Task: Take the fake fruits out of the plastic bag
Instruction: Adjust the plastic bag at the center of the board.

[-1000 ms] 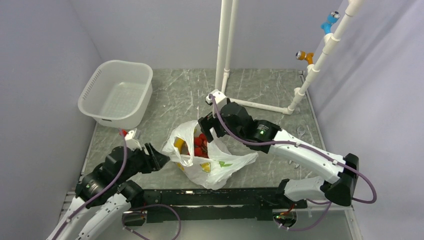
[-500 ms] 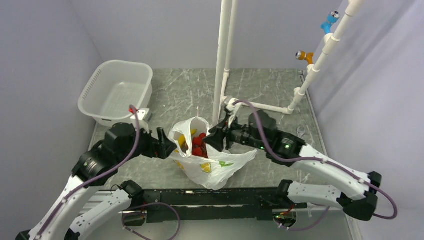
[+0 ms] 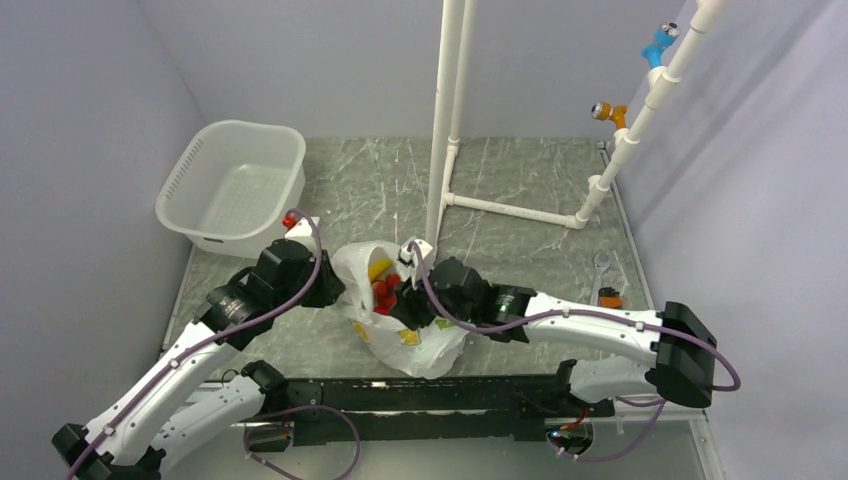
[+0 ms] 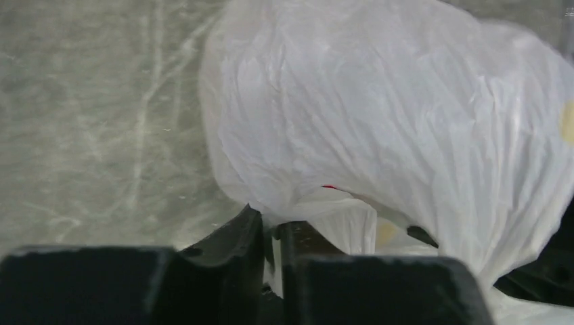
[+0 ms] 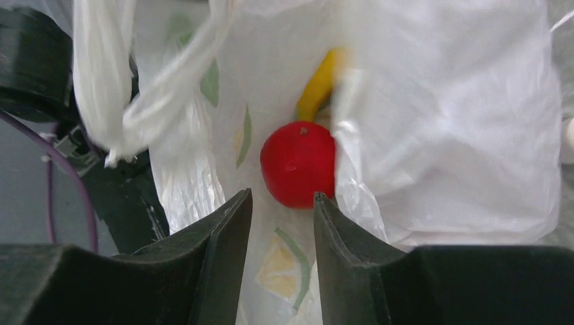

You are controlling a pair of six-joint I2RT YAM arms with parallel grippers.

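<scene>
Left fingers (image 4: 259, 227) were nearly closed, pinching a fold of the plastic bag (image 4: 379, 122) on its left side, well above the surface (image 4: 101, 101). The bag sat centre with its mouth open, the yellow banana (image 5: 317, 88) and red round fruit (image 5: 298, 164) inside. Right fingers (image 5: 247, 210) were in the mouth at a narrow gap, holding nothing, with the fruit just past their tips. Judged best: hold the left pinch taut, widen the right, straddle the fruit, then close. Loose film might snag.

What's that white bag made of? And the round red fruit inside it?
The bag looks like thin plastic film: see-through white, crinkled, softly shiny. The red fruit seems to be smooth plastic, evenly coloured with a dull gloss, though it could be foam or rubber.
</scene>
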